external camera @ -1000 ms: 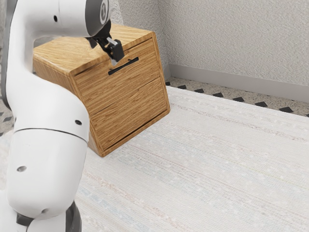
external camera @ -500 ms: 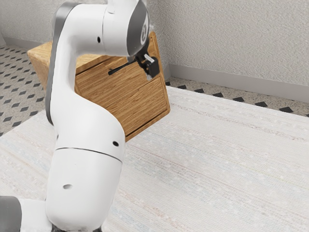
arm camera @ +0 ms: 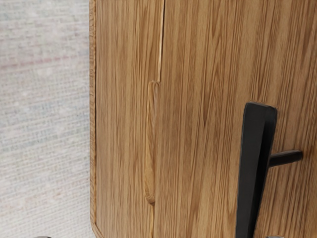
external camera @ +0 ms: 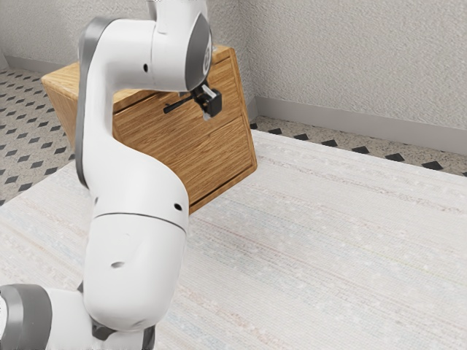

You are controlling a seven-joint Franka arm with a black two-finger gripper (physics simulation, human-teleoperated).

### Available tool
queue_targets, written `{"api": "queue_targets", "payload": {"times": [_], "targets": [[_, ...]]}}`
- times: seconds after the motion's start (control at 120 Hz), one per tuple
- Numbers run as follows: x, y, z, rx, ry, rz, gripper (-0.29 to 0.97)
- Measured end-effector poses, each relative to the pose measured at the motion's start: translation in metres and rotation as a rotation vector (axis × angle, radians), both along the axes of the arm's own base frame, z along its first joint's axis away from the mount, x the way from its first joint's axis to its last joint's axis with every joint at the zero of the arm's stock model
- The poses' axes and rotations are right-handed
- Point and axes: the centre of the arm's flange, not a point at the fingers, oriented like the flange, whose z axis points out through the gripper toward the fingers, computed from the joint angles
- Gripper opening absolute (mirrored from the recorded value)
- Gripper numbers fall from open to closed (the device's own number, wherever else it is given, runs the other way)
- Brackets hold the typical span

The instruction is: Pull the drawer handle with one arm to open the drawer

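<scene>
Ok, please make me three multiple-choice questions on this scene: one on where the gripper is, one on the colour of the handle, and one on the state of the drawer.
1. Where is the gripper relative to the cabinet?
A. above its top
B. in front of it, at the handle
C. behind it

2. What colour is the handle?
A. white
B. black
C. red

3. How is the upper drawer?
A. pulled far out
B. taken out of the cabinet
C. shut, as far as can be seen

Answers:
1 B: the exterior view shows it at the handle's end, toward that view's right.
2 B: it is a black bar on the wood in both views.
3 C: its front lies level with the lower front.
</scene>
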Motion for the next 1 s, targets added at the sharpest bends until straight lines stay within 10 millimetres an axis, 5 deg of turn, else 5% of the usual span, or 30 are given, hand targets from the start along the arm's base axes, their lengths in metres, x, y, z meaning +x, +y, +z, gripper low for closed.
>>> {"api": "queue_targets", "payload": {"times": [0.65,1.0], "targets": [[0.012,0.02,-0.012,0.056,-0.004,-0.102,0.35],[0.011,0.024,-0.012,0.074,0.014,-0.141,0.11]]}}
